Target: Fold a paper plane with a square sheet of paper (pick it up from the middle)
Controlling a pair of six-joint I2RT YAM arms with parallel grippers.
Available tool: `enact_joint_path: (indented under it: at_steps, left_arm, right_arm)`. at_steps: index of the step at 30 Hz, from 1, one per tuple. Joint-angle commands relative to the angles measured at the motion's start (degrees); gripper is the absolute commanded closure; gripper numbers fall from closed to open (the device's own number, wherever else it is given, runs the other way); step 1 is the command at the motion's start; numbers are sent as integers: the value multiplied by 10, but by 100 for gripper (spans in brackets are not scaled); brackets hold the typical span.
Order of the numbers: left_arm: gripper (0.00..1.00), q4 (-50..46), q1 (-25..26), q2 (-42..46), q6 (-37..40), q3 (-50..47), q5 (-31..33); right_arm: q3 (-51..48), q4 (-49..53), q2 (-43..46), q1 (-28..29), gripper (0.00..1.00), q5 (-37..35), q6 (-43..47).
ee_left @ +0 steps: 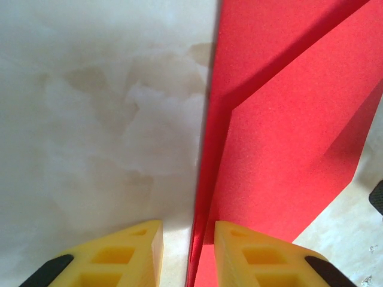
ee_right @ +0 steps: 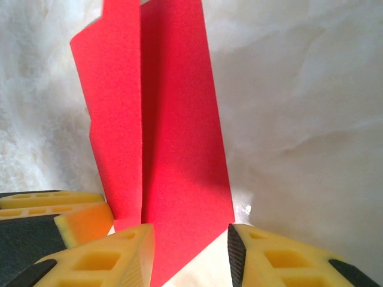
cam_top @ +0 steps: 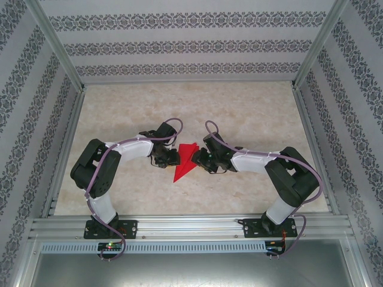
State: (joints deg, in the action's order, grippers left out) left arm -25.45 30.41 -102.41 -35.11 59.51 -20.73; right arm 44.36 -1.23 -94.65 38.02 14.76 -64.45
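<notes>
- Top external: fixed high behind the arm bases (cam_top: 111,228), looking down on the whole marbled table (cam_top: 119,107).
- Left wrist: low, looking past its yellow fingertips (ee_left: 128,254), very near the paper plane (ee_left: 287,131).
- Right wrist: equally near, facing the opposite way.
- All three share the paper plane.

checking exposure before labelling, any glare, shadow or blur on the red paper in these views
Top external: even light, the paper plane small but sharp. Left wrist: the table pale and hazy, a dark shadow band across the paper's upper fold. Right wrist: table washed out, a shaded strip along the centre crease.
</notes>
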Motion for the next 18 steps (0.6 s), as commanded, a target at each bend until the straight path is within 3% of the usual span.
enact_joint_path:
  at_steps: [1, 18]
  left_arm:
    - [70, 11, 22, -24, 2, 2, -43]
    - [70, 19, 23, -45, 8, 0, -81]
  right_arm:
    - [16, 12, -17, -2, 61, -5, 11]
    - [23, -64, -56, 2, 62, 42, -13]
